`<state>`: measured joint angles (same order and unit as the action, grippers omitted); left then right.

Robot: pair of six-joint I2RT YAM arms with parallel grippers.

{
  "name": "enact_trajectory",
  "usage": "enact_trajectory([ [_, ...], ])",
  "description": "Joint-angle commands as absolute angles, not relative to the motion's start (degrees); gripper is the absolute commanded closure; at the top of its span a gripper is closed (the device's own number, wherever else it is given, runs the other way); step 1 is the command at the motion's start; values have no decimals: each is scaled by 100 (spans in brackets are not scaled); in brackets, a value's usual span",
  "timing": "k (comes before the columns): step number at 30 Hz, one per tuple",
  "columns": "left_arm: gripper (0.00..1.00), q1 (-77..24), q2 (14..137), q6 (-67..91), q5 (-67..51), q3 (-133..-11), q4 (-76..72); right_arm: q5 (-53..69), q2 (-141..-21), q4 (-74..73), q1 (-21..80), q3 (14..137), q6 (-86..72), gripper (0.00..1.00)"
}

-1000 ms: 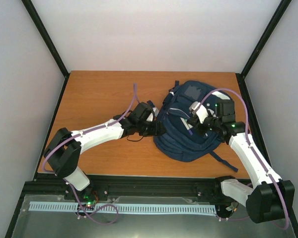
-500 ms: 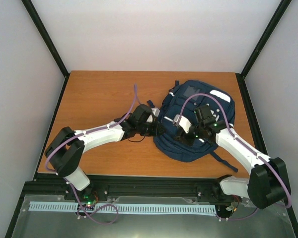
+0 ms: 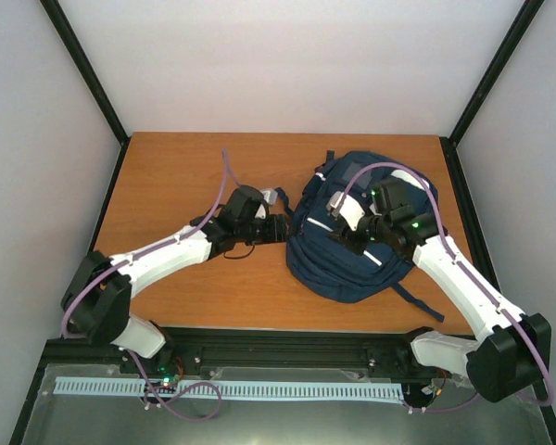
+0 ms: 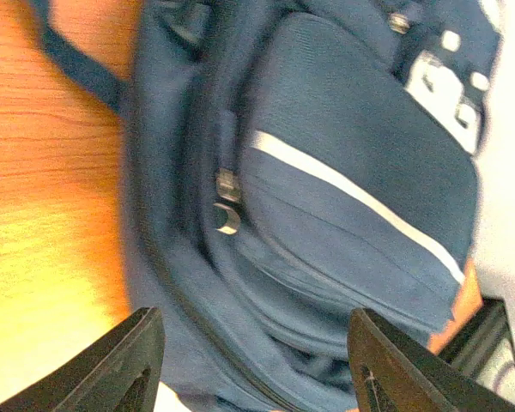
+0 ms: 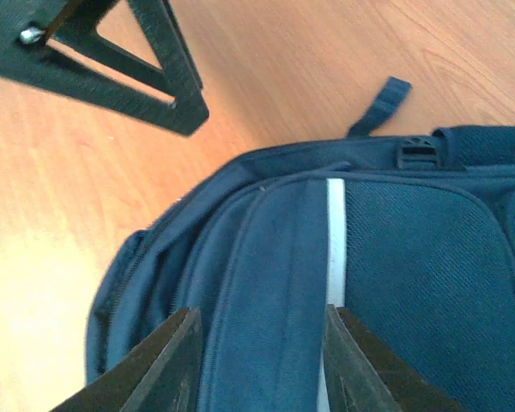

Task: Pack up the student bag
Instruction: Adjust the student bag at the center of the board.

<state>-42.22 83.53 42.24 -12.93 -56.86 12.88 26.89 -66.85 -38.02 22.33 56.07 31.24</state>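
The student bag (image 3: 361, 243) is a navy backpack with thin white stripes and a pale patch, lying flat on the right half of the wooden table. My left gripper (image 3: 280, 228) is open at the bag's left edge. In the left wrist view (image 4: 257, 369) the bag (image 4: 343, 172) fills the space ahead, with a metal zip pull (image 4: 226, 202) in sight. My right gripper (image 3: 341, 235) is open just above the bag's left part. In the right wrist view (image 5: 262, 360) its jaws straddle a fold of the bag (image 5: 412, 257) beside a white stripe. Nothing is held.
The wooden table (image 3: 185, 176) shows bare wood on the left and far side. A dark strap (image 3: 417, 302) trails from the bag toward the near right edge. Black frame posts and pale walls close in the table. The left gripper's fingers (image 5: 120, 60) show in the right wrist view.
My left gripper has drawn back to the left and a little farther away. My right gripper has moved slightly to the left over the bag.
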Motion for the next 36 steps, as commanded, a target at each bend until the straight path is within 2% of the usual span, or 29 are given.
enact_trajectory([
  [1,40,-3726,8888,4544,-1512,-5630,1245,1884,-6892,-3556,2276,5683,2797,60],
  [5,46,-3551,9425,4745,-2105,-5698,499,1450,-7063,-3519,2276,5676,2679,57],
  [10,52,-3546,9931,4849,-2589,-5948,170,762,-7098,-3509,2192,5488,2677,49],
  [18,70,-3548,10479,4827,-2638,-6206,85,624,-7338,-3725,1141,5281,2798,46],
  [24,99,-3551,10570,4869,-2475,-6264,152,310,-7405,-3756,775,5020,2886,45],
  [31,99,-3591,9872,5098,-2360,-5661,77,48,-8005,-3561,712,5032,2840,45],
  [36,99,-4015,9182,5294,-2053,-4816,49,426,-8679,-3444,720,5490,2749,46],
])
